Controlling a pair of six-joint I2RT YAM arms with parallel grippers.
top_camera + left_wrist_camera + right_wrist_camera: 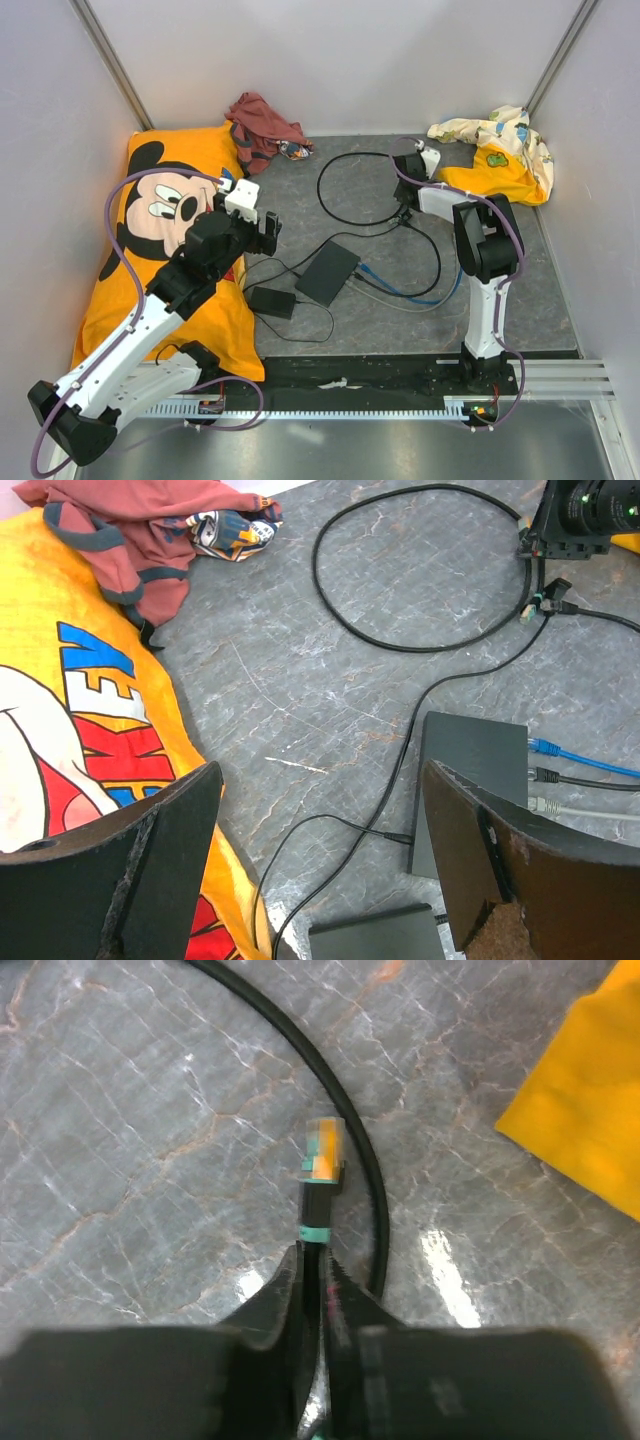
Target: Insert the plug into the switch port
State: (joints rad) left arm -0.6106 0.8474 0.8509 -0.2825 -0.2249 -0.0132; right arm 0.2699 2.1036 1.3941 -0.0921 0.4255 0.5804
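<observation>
– One plug (322, 1155) matters here. What does it look like, and where is it?
– It is small and blocky, yellow-orange with a teal tint, and blurred in the right wrist view. Behind it comes a black boot with a teal band. The right fingers (280, 1300) are pressed almost together on that boot, so the plug sticks out past their tips. It is over the far right part of the grey, stone-patterned table (420, 335), near a yellow printed cloth (500, 150).
– And the switch?
– The switch (328, 272) is a thin, flat, matte-black box lying near the middle of the table, well apart from the plug. Its sockets (527, 775) line the edge that faces right in the left wrist view. A blue cable (580, 758), a black one and a grey one are plugged in there. I cannot tell which socket is free.
– What lies between the two?
– A thick black cable (315, 565) curls in a wide loop on the table just beside the plug. Thinner black cords trail across the table between plug and switch. A smaller, thicker black adapter brick (271, 301) sits near the switch's near left corner.
– And the other arm?
– The left fingers (150, 860) stand wide apart with nothing between them. They are at the edge of an orange Mickey Mouse pillow (170, 250), near the switch. A red garment (262, 125) lies bunched at the pillow's far corner.
</observation>
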